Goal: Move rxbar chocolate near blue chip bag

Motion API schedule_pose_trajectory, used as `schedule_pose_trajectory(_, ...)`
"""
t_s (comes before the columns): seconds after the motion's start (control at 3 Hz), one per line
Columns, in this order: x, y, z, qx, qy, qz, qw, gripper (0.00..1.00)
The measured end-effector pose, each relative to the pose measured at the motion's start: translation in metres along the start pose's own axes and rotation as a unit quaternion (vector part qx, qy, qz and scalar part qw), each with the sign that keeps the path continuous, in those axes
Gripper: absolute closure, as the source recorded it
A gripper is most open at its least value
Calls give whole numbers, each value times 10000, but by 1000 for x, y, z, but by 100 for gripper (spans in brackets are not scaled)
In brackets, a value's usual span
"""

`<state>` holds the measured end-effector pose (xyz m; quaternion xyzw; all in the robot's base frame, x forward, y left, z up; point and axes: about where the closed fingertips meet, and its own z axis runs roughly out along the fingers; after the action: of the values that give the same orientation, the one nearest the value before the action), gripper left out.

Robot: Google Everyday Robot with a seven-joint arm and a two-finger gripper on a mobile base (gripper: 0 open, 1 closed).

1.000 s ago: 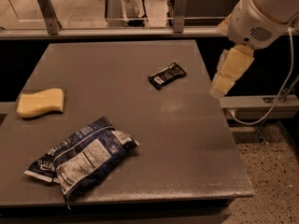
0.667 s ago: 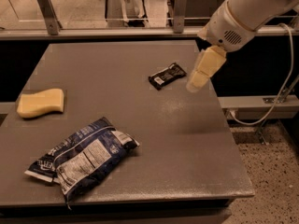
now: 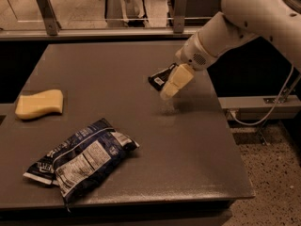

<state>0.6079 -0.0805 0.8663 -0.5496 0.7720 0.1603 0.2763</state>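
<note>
The rxbar chocolate (image 3: 159,77), a small black wrapper with a white label patch, lies on the table right of centre, partly hidden by the gripper. The gripper (image 3: 170,90) hangs from the white arm that reaches in from the upper right, its pale tip pointing down just above the table, over the bar's right end. The blue chip bag (image 3: 80,158), large and crinkled with a white nutrition panel, lies near the table's front left, well apart from the bar.
A yellow sponge (image 3: 39,103) lies at the table's left edge. The grey table (image 3: 197,164) ends at the right and front, with speckled floor beyond. A rail with metal posts (image 3: 46,11) runs along the back. A cable (image 3: 263,117) hangs at the right.
The arm has swung left and down from beyond the table's right edge. The gripper now sits over the right end of the bar. The bar, bag and sponge have not moved.
</note>
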Motion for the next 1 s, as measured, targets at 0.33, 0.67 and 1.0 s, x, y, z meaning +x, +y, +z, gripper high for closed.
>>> schedule_pose_trajectory(0.33,-1,-8,20,119,-188,-289,9993,0)
schedule_pose_trajectory(0.67,-2,-9,21,152,-219,-341,9991,0)
schedule_pose_trajectory(1.0,6,-12,14,291,-293,-269,9988,0)
